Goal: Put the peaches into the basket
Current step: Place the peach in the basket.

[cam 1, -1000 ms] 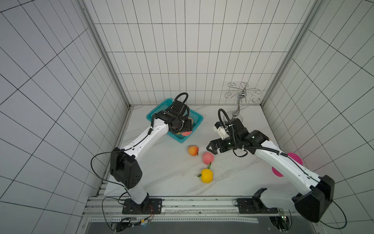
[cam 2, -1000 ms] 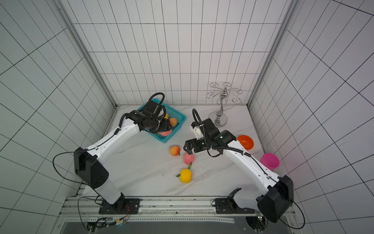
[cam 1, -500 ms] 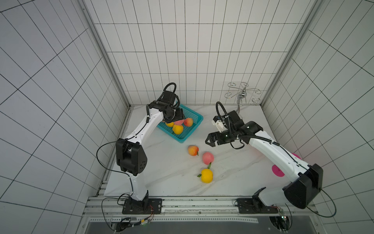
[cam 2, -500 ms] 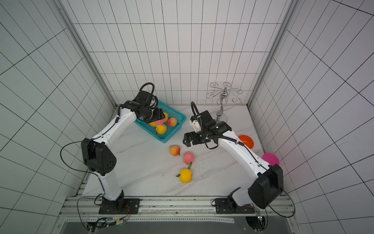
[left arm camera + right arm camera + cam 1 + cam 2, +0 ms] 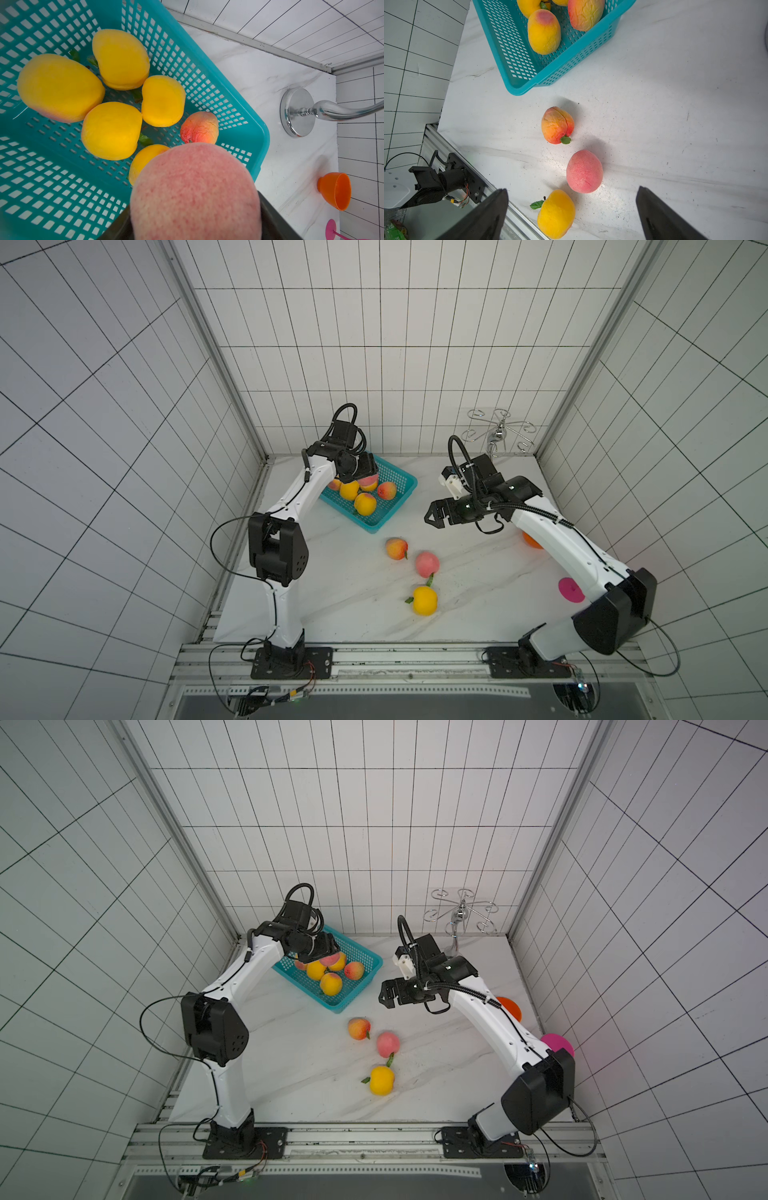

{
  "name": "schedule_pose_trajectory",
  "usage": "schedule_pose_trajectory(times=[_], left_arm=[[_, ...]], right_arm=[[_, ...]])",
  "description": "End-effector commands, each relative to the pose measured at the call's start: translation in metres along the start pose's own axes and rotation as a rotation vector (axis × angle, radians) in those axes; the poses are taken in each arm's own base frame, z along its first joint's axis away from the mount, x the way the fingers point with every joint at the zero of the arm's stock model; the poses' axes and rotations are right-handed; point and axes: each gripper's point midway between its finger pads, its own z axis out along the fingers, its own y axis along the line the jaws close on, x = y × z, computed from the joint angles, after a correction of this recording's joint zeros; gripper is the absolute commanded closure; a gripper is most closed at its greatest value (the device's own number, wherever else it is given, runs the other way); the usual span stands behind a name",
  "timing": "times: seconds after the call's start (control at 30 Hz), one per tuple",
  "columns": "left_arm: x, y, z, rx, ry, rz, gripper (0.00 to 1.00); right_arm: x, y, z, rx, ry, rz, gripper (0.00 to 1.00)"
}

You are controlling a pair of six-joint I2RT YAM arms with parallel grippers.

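The left gripper [image 5: 362, 472] is clamped on a pink peach [image 5: 195, 193], its dark jaws pressed against the fruit's sides. From the left wrist view the fruit fills the foreground. It hangs above the inside of the teal basket [image 5: 397, 508], over the end where the others have gathered. I'd say it is held high on purpose, so that letting go drops it among them rather than against the mesh wall.

Beneath it lie six peaches: five yellow ones bunched together, such as the big one [image 5: 60, 87], and a pink-orange one [image 5: 199, 126] tucked near the corner. The rest of the basket floor is bare, so there is room enough.

Out past the basket's near corner, three peaches sit on the marble table [image 5: 340, 597] in a loose line: an orange-red one [image 5: 396, 548], a pink one [image 5: 427, 564] and, closest to the front rail, a yellow one [image 5: 424, 600] with its leaf showing. None touches the basket.

The right gripper [image 5: 430, 517] hovers over the table with its jaws spread wide and nothing between them. It is tilted towards those three, which looks like readiness for the next pick while its partner unloads.

An orange bowl [image 5: 334, 191], a pink bowl [image 5: 557, 1044] and a chrome stand [image 5: 496, 435] keep to the far side, well apart from the work
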Motion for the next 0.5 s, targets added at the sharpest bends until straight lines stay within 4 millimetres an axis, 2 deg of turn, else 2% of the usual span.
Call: schedule_pose_trajectory(times=[0.0,0.2,0.47], left_arm=[[-0.020,-0.004,0.005,0.023,-0.053,0.017,0.35],[-0.023,0.004,0.026,0.009,-0.053,0.018,0.36],[-0.025,0.009,0.049,0.008,-0.048,0.025,0.36]], right_arm=[[-0.002,0.001,-0.015,-0.001,-0.012,-0.012,0.00],[0.002,-0.005,-0.015,0.011,0.007,0.003,0.00],[-0.002,-0.010,-0.014,0.019,0.013,0.011,0.00]])
